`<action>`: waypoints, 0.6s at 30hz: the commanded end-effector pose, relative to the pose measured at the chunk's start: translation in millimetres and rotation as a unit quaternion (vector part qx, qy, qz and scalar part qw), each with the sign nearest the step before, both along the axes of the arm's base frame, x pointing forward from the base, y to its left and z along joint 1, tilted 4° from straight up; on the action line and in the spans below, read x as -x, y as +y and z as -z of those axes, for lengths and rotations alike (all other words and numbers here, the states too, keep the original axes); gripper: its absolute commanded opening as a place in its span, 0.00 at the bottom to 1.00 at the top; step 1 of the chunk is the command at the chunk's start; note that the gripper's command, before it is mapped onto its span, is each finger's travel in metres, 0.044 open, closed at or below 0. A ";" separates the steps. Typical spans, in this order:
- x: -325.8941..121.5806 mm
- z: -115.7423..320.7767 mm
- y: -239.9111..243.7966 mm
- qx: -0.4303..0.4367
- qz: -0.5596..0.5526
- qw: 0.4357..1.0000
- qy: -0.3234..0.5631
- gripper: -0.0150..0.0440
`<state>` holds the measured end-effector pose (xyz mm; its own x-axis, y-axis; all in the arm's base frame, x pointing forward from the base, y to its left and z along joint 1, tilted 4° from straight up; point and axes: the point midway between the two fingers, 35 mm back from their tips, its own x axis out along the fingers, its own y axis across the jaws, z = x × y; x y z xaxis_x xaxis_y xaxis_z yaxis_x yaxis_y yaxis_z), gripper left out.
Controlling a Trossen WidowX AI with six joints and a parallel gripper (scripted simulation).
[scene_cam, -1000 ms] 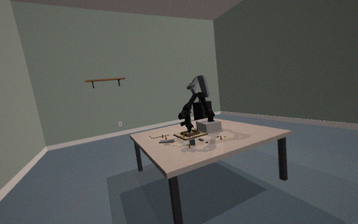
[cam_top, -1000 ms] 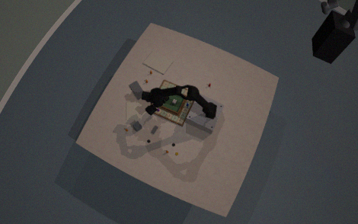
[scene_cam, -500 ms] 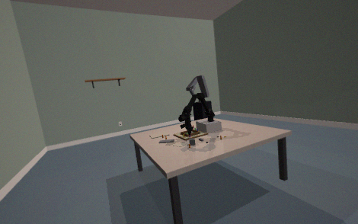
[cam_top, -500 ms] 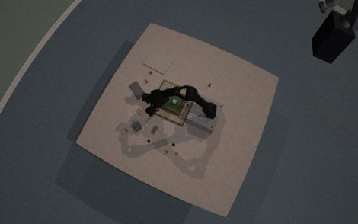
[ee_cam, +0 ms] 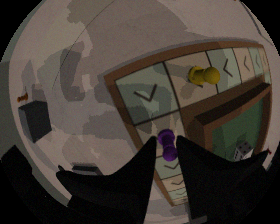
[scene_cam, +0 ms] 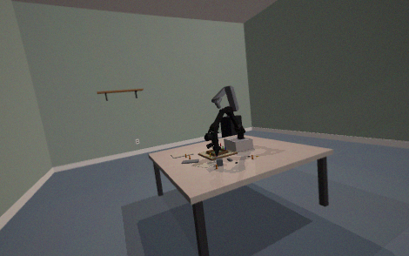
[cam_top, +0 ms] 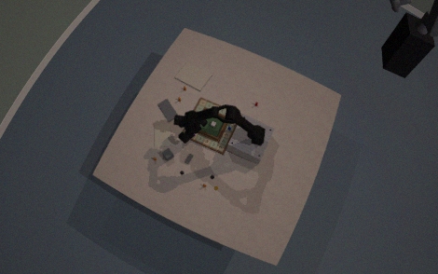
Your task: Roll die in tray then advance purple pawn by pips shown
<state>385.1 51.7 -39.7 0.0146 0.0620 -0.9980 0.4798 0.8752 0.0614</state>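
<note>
The purple pawn (ee_cam: 166,137) stands on a side square of the board (ee_cam: 110,78), one square from the corner square with an arrow. My gripper (ee_cam: 165,140) (scene_cam: 217,154) is low over it, partly closed but still open, with the fingertips on either side of the pawn and a gap at the left one. Whether either finger touches it is hard to tell. The white die (ee_cam: 243,149) (cam_top: 213,124) lies in the green-floored tray (ee_cam: 233,130) in the board's middle; its top pips are too blurred to read. The arm hides part of the board in the top view.
A yellow pawn (ee_cam: 210,76) stands on the adjoining side, just past the corner square. A blue pawn (cam_top: 229,128) is near the robot's base. A dark cube (ee_cam: 37,121) (cam_top: 167,154), a flat grey block (cam_top: 167,110), a small block (cam_top: 188,158) and small orange pieces lie around the board.
</note>
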 end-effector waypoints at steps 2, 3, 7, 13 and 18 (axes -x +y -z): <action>1.4 1.7 -0.3 0.001 0.002 1.000 0.002 0.33; 1.4 1.7 -0.3 0.001 0.002 1.000 0.002 0.31; 1.4 1.7 -0.3 0.001 0.002 1.000 0.002 0.27; -2.7 -29.1 -2.8 0.001 0.002 1.000 0.002 0.25; -3.2 -74.5 -6.9 0.002 0.002 1.000 0.001 0.25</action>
<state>385.2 47.6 6.6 -0.0043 0.0599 -0.9982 0.4874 0.8718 0.0502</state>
